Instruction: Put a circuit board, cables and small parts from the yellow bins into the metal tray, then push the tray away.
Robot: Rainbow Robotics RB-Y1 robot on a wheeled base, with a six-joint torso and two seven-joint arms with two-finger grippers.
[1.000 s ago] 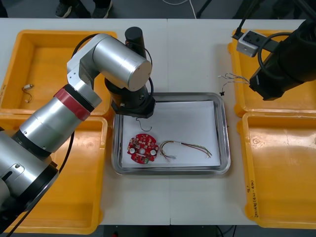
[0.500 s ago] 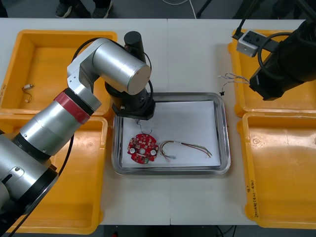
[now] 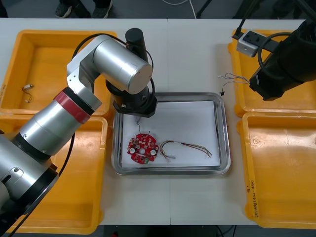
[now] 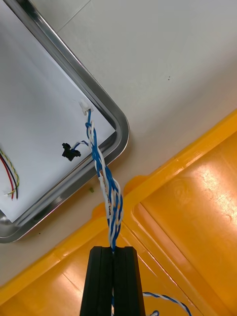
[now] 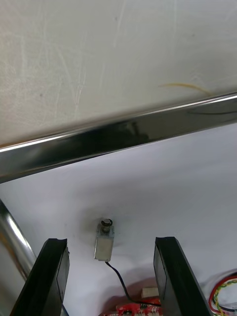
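Left pincer (image 5: 109, 242) shifted (agape), circuit board (image 3: 143, 148) near

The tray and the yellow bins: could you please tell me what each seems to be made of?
Tray: likely polished metal, its rim mirror-bright; the inside is white, perhaps paper. Yellow bins: probably moulded plastic, glossy with soft highlights. Left pincer stands open over the tray; right pincer grips the blue and white cable.

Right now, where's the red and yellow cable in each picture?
Front view: red and yellow cable lies right of the circuit board.
Right wrist view: its end, inside the metal tray.
Left wrist view: a loop beside one finger.
Shared landmark: the tray's rim.
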